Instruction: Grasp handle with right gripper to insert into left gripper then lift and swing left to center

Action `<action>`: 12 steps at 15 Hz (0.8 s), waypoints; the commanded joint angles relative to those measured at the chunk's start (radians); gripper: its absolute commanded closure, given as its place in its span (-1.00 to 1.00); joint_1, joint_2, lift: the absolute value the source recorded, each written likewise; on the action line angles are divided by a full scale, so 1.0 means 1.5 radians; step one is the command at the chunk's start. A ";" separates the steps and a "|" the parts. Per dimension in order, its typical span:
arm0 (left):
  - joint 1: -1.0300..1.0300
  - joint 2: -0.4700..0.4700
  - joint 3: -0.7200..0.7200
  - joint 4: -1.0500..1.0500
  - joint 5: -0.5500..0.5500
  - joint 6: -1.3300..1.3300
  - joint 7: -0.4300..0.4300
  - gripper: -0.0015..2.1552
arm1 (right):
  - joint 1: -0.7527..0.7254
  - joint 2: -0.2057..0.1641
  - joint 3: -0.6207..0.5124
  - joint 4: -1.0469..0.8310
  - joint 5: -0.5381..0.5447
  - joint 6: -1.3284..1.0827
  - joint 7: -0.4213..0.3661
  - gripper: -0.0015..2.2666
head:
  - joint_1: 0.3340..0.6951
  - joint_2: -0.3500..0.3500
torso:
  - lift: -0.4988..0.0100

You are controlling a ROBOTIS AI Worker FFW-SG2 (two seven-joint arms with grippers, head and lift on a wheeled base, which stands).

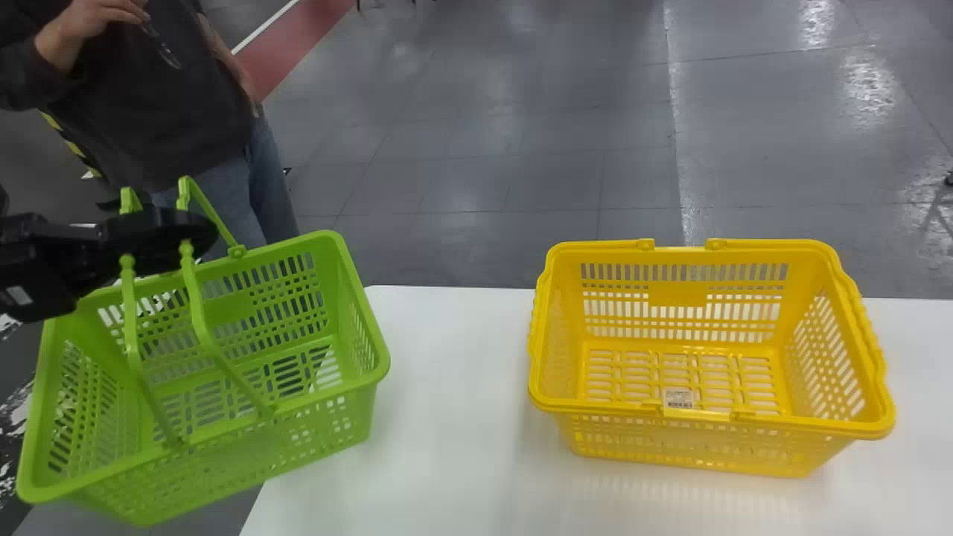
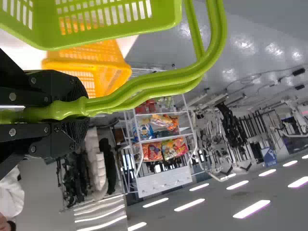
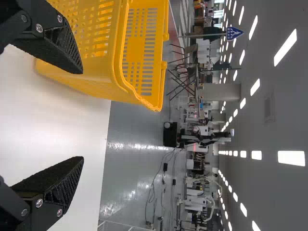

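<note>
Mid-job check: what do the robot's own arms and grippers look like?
The left arm is black, with a small pale rectangular label. The left gripper is also black, with silver screws. The right gripper is black too: wedge-shaped jaws tapering to tips, ribbed sides, silver screws.
</note>
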 commanded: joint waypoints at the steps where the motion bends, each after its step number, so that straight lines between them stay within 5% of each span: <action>1: 0.197 -0.043 0.167 -0.104 0.034 0.003 0.007 0.77 | -0.001 0.000 -0.014 0.002 -0.015 -0.006 0.006 -0.82 | 1.00 0.91 | 0.59; 5: 0.393 -0.137 0.321 -0.292 0.110 0.003 0.029 0.77 | -0.003 0.000 -0.025 0.006 -0.022 -0.008 0.008 -0.82 | 1.00 0.86 | 0.59; 12: 0.478 -0.279 0.323 -0.549 0.170 0.003 0.061 0.77 | -0.006 0.001 -0.030 0.007 -0.027 -0.014 0.014 -0.82 | 1.00 0.38 | 0.59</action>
